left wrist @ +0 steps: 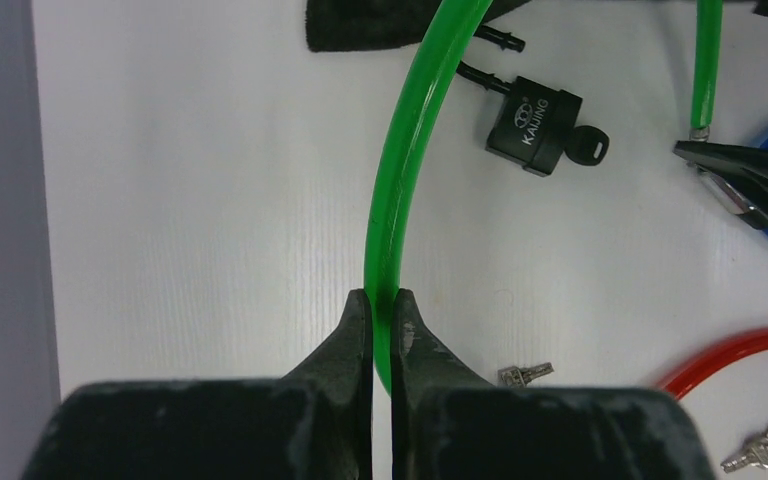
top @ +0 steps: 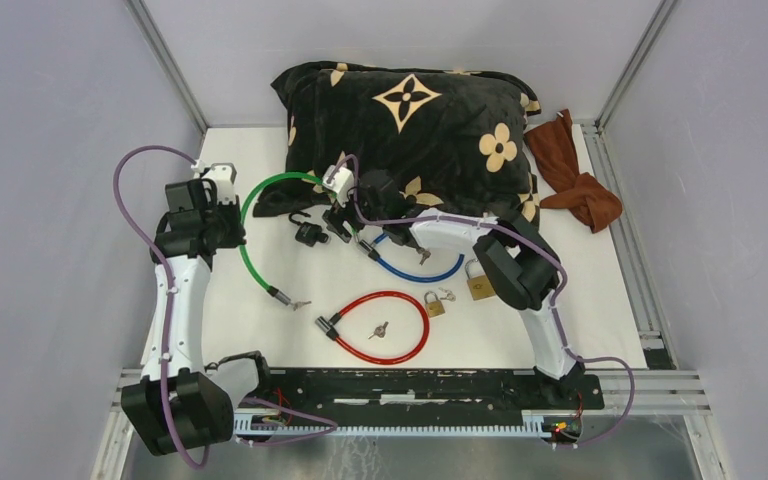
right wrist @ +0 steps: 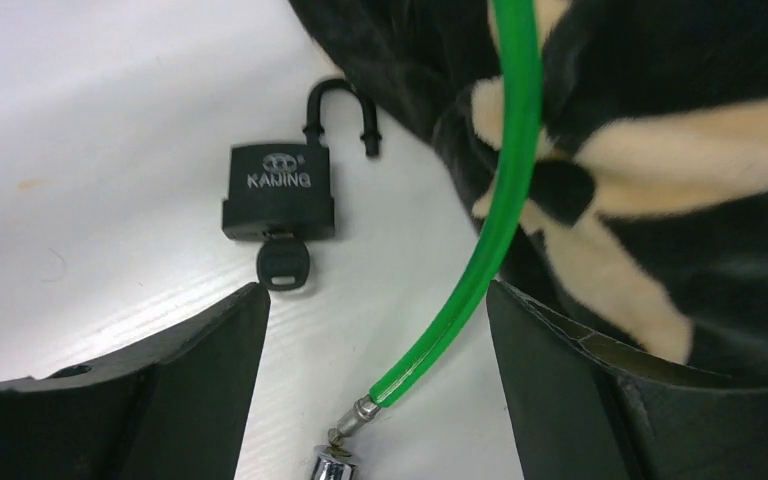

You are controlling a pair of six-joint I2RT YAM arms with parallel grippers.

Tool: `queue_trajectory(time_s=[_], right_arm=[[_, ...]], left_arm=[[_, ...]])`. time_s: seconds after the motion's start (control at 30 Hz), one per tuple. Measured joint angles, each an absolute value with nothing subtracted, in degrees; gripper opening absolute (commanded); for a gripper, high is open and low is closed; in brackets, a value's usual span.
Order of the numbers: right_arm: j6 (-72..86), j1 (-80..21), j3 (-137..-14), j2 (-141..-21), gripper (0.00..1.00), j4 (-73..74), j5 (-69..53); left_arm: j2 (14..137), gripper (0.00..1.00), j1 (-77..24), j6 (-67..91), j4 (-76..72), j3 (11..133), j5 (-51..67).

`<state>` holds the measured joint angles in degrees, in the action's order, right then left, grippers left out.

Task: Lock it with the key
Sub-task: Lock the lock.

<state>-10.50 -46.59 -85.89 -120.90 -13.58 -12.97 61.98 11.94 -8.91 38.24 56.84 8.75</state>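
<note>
A green cable lock (top: 247, 262) curves across the white table; its metal tip (right wrist: 360, 410) lies between my right fingers. My left gripper (top: 232, 215) is shut on the green cable (left wrist: 383, 250), pinching it at the fingertips (left wrist: 383, 312). My right gripper (top: 343, 212) is open, its jaws either side of the cable's end (right wrist: 375, 300) without touching it. A black padlock (top: 308, 233) with an open shackle lies close by, a black-headed key (right wrist: 283, 265) in its keyhole; it shows in the left wrist view (left wrist: 538, 125) and the right wrist view (right wrist: 280, 195).
A black flowered pillow (top: 415, 125) lies at the back, against my right gripper. A blue cable (top: 420, 268), a red cable lock (top: 380, 325), two brass padlocks (top: 478, 284) and loose keys (left wrist: 525, 374) lie in front. A brown cloth (top: 575, 175) lies at the right.
</note>
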Motion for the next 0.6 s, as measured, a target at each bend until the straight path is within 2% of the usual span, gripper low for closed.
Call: queue_trajectory(time_s=[0.2,0.5,0.53,0.6], right_arm=[[-6.1,-45.3,-86.1,-125.3,0.65,-14.3,-10.1],[4.0,-40.6,-84.9,-125.9,0.56,-19.2,-10.5],[4.4,-40.5,-84.9,-126.1,0.53,-19.4,-10.6],[5.0,-40.7,-84.9,-126.7,0.4,-19.7,-10.7]], left_arm=[[60.8,0.02,11.2,-9.9,40.6,56.8,12.4],[60.8,0.02,10.9,-9.9,41.8,56.8,15.2],[60.8,0.02,10.8,-9.9,41.8,56.8,15.4],[60.8,0.02,10.8,-9.9,41.9,56.8,15.6]])
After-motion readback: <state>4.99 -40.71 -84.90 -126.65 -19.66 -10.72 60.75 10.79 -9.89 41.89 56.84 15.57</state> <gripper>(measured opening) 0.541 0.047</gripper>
